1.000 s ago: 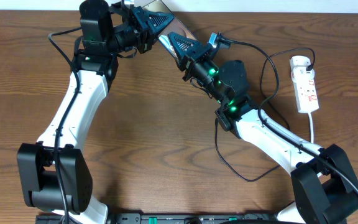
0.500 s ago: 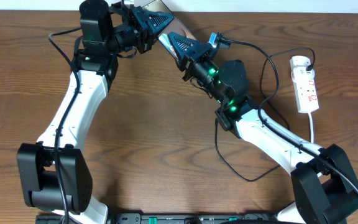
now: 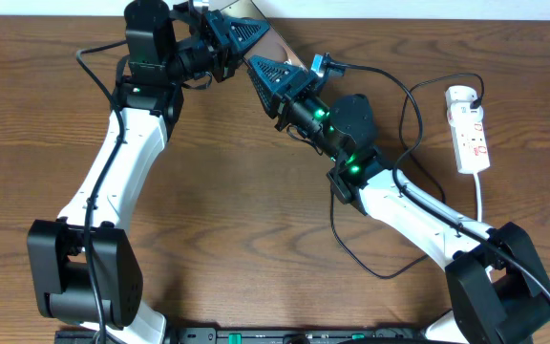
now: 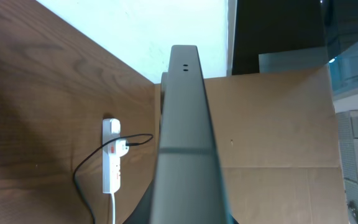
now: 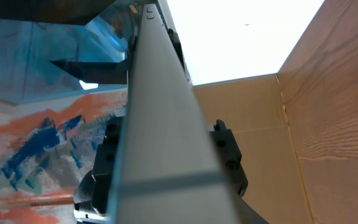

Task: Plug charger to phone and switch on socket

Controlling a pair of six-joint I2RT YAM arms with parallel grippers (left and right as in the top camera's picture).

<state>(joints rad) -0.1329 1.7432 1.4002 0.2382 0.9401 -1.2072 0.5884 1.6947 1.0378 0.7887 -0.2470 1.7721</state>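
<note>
The phone (image 3: 280, 43) is held on edge above the table's far middle, and shows as a grey bar in the left wrist view (image 4: 184, 124) and the right wrist view (image 5: 163, 137). My left gripper (image 3: 240, 33) is shut on its far end. My right gripper (image 3: 273, 73) is opening at its near end, close to the left one. The white socket (image 3: 470, 129) lies flat at the far right, and also shows in the left wrist view (image 4: 112, 158). The charger cable (image 3: 407, 115) runs from a black plug in the socket and loops across the table. Its connector tip is not visible.
The charger cable (image 3: 351, 244) trails in a long loop under and in front of my right arm. A white wall edge runs along the table's far side. A cardboard panel (image 4: 272, 137) stands behind the phone.
My right gripper has opened a little and shifted slightly left and towards the front, away from the left gripper. The left arm, socket and cable have not moved.
</note>
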